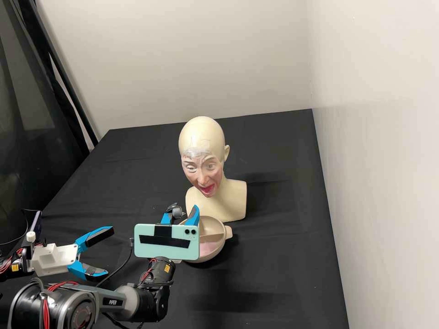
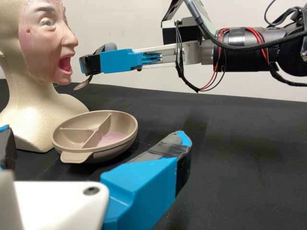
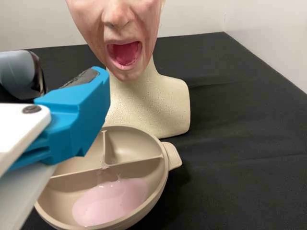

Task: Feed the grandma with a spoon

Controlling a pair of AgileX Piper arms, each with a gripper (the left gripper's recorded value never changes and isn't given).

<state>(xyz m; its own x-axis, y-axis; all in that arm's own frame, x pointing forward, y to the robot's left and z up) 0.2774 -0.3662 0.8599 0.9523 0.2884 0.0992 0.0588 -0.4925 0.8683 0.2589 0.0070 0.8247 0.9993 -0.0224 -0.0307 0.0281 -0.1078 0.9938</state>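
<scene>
Subject: a cream-coloured mannequin bust with a painted face and wide-open mouth point(image 1: 206, 161). It stands upright about midway across the black cloth-covered bench point(image 1: 283, 192), well clear of every edge.

A beige plastic bowl with three compartments and a tab handle point(image 1: 220, 225) sits just beside the bust's base, on the side toward the near edge. Its largest compartment holds a pool of pale pink liquid point(image 3: 110, 203).

Tools: the right gripper point(image 2: 91, 63) has its fingers clamped on a small grey spoon point(image 2: 81, 86). It is raised above the bowl, level with the face. The spoon's bowl sits just short of the lower lip and slightly below the mouth opening, not touching. Whether it carries any liquid cannot be told. The left gripper point(image 1: 101, 252) rests near the near left corner with its fingers spread apart and nothing between them.

Assessment: delivery to the mouth appears close to completion, with only the final advance left.

Risks:
- The spoon sits low against the opening. A straight push would likely strike the chin or lip.
- The bust is free-standing, so such contact could shift or tip it toward the far edge.
- The spoon hangs tilted downward, so any load may drip onto the cloth or bust.
- A knock could twist the thin handle in the grip.
</scene>
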